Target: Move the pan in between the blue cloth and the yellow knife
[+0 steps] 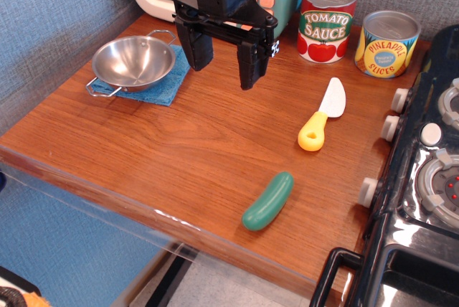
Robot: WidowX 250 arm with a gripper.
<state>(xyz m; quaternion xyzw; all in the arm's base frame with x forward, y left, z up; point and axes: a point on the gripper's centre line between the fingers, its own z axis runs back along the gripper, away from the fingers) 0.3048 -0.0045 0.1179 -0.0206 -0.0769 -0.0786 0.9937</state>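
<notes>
Currently I see my gripper hanging with jaws apart, holding nothing | pan just to its left, resting on the blue cloth | yellow knife to its right, flat on the wooden counter, well apart.

We can read print on just two things, both standing on the desk beyond and to the right of the tool. The nearer one, a red and white can, carries "TOMATO SAUCE" on a green band above pictured tomatoes. Just beside it, farther right, a yellow can reads "PINEAPPLE SLICES"; its small blue oval holds lettering too tiny for us to make out.
</notes>
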